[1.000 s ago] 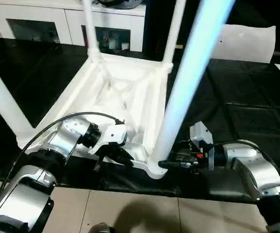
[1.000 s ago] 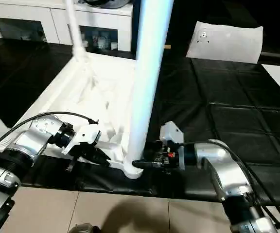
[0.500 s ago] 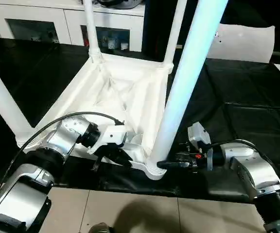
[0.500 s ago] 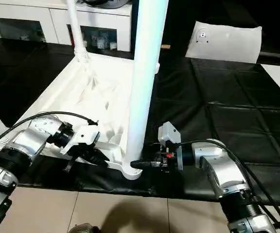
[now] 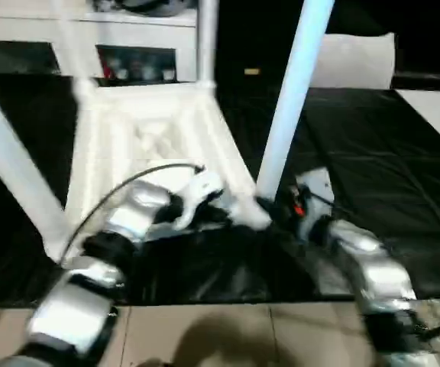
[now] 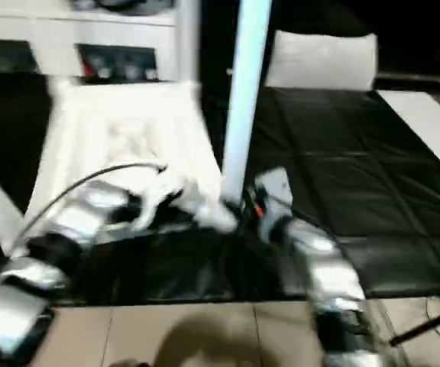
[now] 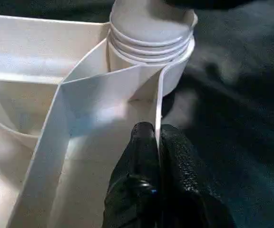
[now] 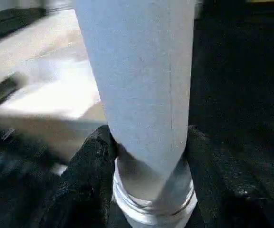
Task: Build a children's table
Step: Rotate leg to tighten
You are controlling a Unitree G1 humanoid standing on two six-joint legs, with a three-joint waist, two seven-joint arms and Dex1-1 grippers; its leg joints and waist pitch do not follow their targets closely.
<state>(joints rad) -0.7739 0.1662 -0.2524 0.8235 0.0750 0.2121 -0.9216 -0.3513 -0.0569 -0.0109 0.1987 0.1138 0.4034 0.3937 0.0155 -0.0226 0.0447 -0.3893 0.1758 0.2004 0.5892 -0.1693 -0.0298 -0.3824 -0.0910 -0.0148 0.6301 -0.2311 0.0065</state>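
Note:
The white children's table [image 5: 151,138] lies upside down on a black mat, its legs pointing up. At the near corner a leg [image 5: 289,107] stands in its round socket [image 7: 151,47]. My left gripper [image 7: 157,130] is shut on the thin rim wall [image 7: 158,95] just beside that socket. My right gripper [image 8: 149,142] grips the base of the same leg [image 8: 137,71], with a black finger [image 8: 92,161] pressed on each side. In the head views both grippers meet at this corner, left gripper [image 5: 220,214] and right gripper [image 5: 270,206].
Another leg [image 5: 14,168] slants up at the left and two more rise at the far corners. A flat whitish bag [image 5: 354,60] lies on the black mat [image 5: 373,153] at the back right. A white cabinet [image 5: 37,30] lines the back. Tiled floor [image 5: 220,336] runs along the front.
The whole picture has swung and blurred, so the camera has moved. Both grippers stay at the near corner. The right gripper's fingers have drawn in slightly around the leg base.

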